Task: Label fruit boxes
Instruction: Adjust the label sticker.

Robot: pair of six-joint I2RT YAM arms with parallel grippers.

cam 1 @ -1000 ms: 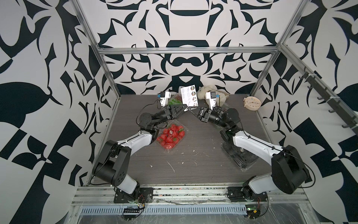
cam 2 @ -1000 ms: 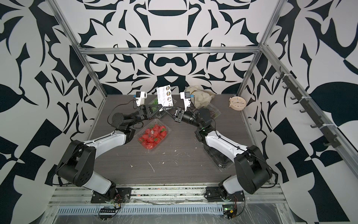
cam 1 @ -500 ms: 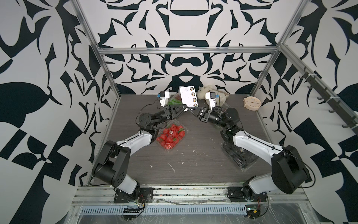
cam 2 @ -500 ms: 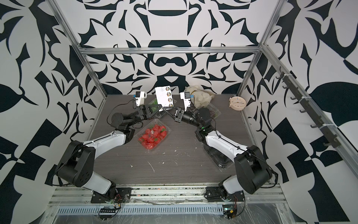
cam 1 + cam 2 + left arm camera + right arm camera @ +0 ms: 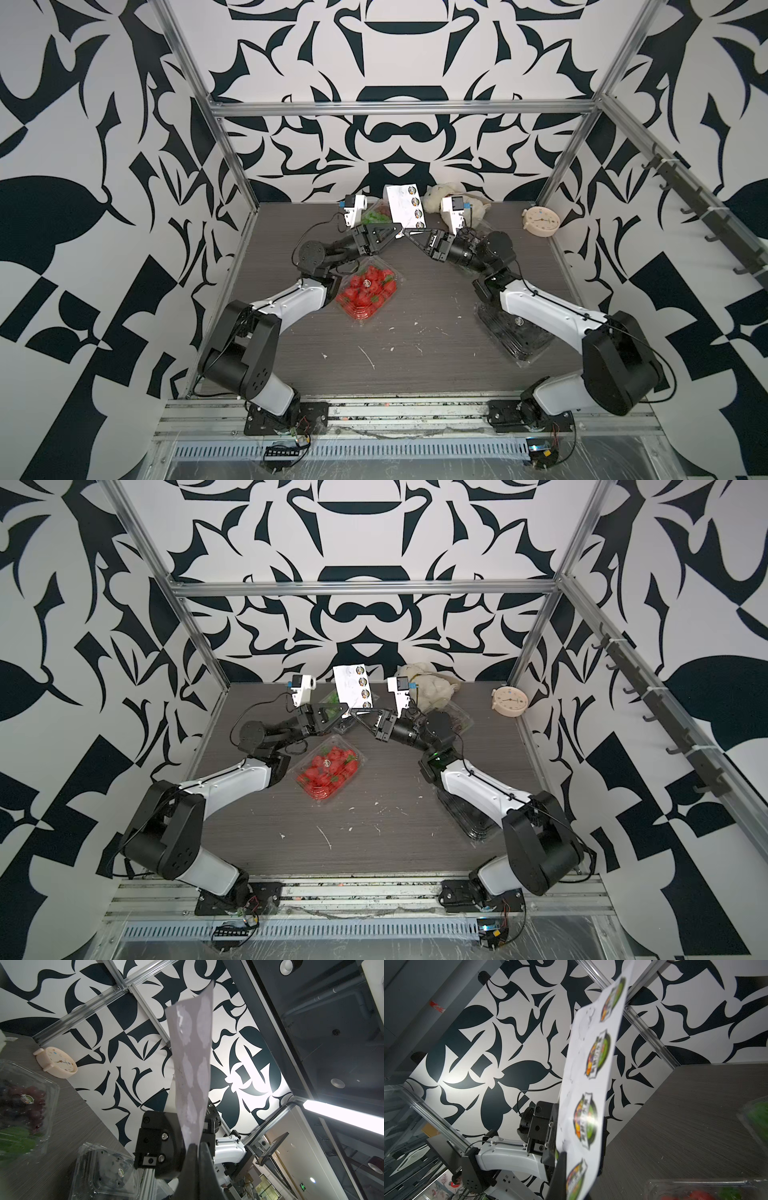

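A white sticker sheet point(image 5: 402, 205) point(image 5: 352, 685) stands upright above the back of the table. My left gripper point(image 5: 397, 233) point(image 5: 197, 1146) is shut on its lower edge. My right gripper point(image 5: 409, 232) point(image 5: 577, 1163) is shut on its lower corner from the opposite side. The strawberry box point(image 5: 368, 291) point(image 5: 330, 771) lies below them and carries a round label. The avocado box point(image 5: 515, 338) point(image 5: 104, 1172) lies under my right arm, also labelled. One grape box point(image 5: 373, 216) point(image 5: 758, 1118) sits behind my left gripper. A second grape box point(image 5: 459, 721) point(image 5: 22, 1101) lies behind my right wrist.
A cream alarm clock point(image 5: 540, 220) stands at the back right corner. A pale plush toy point(image 5: 436, 197) lies against the back wall. White paper scraps point(image 5: 368, 357) are scattered over the dark table point(image 5: 415, 374). Metal frame posts bound both sides.
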